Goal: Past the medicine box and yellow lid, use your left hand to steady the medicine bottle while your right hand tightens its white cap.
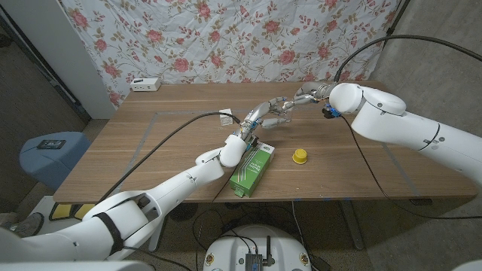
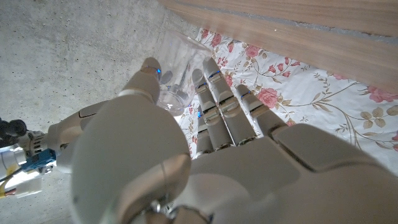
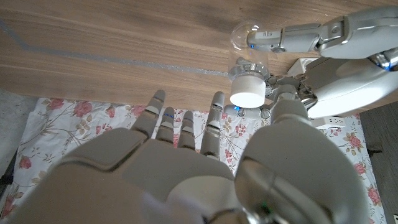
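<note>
Medicine bottle (image 3: 247, 53), clear plastic with a white cap (image 3: 247, 94), sits in my left hand (image 1: 260, 119) raised above the far middle of the desk (image 1: 151, 150); in the right wrist view I see that hand's fingers (image 3: 292, 36) wrapped along the bottle's side, gripping it. My right hand (image 1: 301, 96) reaches in from the right and meets the left hand at the bottle. In the right wrist view the fingers (image 3: 186, 124) of the right hand are spread toward the cap, with the thumb close beside it, but I cannot tell whether they touch or grip the cap. The left wrist view shows the palm side of my left hand (image 2: 186, 143) with the clear bottle (image 2: 174, 93) between thumb and fingers. Nearer to me on the desk, just beside my left forearm, lies a green medicine box (image 1: 252, 170). A little to its right, apart from it, sits a small yellow lid (image 1: 300, 156). At the desk's far left edge rests a white power strip (image 1: 145, 84). Behind the desk hangs a floral cloth (image 1: 226, 38). On the floor to the left is a blue stool (image 1: 53, 150).
</note>
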